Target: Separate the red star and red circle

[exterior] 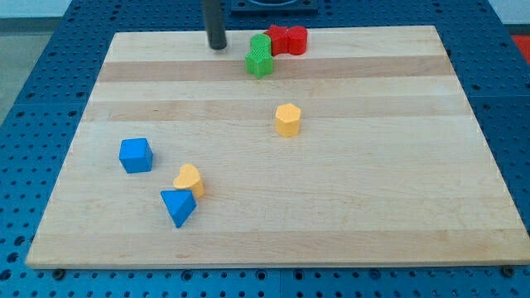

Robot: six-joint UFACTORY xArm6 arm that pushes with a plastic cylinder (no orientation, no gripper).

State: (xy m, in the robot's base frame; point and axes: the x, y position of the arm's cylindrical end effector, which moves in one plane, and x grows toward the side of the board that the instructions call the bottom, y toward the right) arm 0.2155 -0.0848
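The red star [277,38] and the red circle [296,40] sit touching side by side near the top edge of the wooden board [373,190], the circle on the right. Two green blocks lie against the star's left: a green circle [260,44] and, just below it, a green star-like block [259,62]. My tip [217,45] rests on the board at the view's top, left of the green blocks and apart from them, about a block's width away.
A yellow hexagon [287,119] stands near the board's middle. At the lower left are a blue cube [136,155], a yellow heart [189,180] and a blue triangle [178,207], the last two touching.
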